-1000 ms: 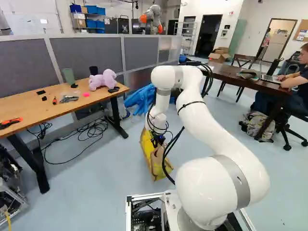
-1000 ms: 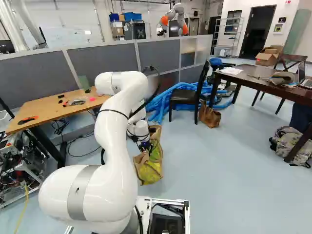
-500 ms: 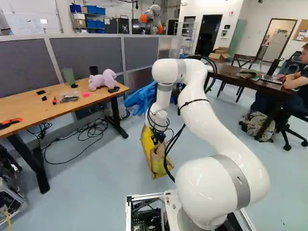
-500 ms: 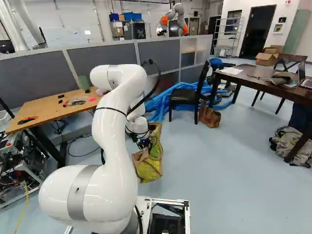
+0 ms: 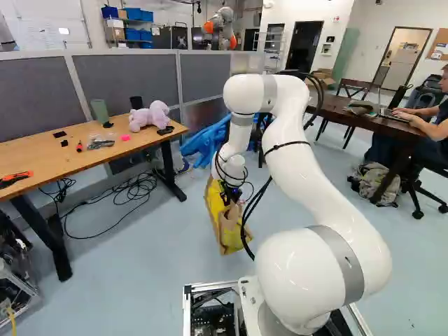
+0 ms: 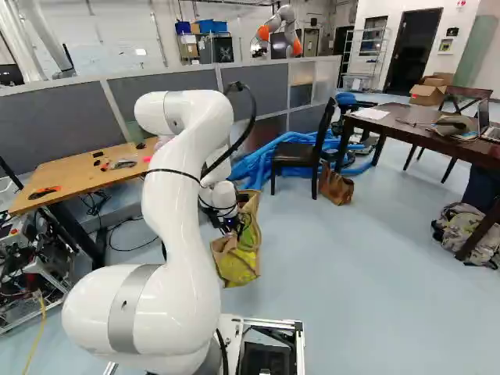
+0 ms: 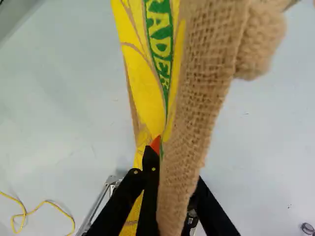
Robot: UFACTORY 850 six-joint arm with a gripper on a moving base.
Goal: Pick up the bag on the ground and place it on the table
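Observation:
My gripper (image 5: 228,199) is at the upper part of the yellow and tan burlap bag (image 5: 229,236), left of the arm's big lower joint in the left base view. In the right base view the bag (image 6: 237,264) hangs just ahead of the base, right of the forearm. The wrist view shows my gripper (image 7: 163,153) shut on the burlap bag (image 7: 197,93), a fold of cloth running between the fingers. One orange pad (image 7: 155,144) shows against it; the other finger's tip is hidden behind the cloth.
A wooden table (image 5: 63,155) with a purple plush toy (image 5: 150,116) stands at the left. A dark table (image 6: 426,129), a black chair (image 6: 297,153), a brown bag (image 6: 336,186) and a backpack (image 6: 467,234) are at the right. Blue tubes lie beyond; another robot (image 6: 280,31) stands behind the partition.
My arm has risen and moved slightly, its elbow shifting left in the right base view. The bag has come up a little with the gripper. The base has not moved.

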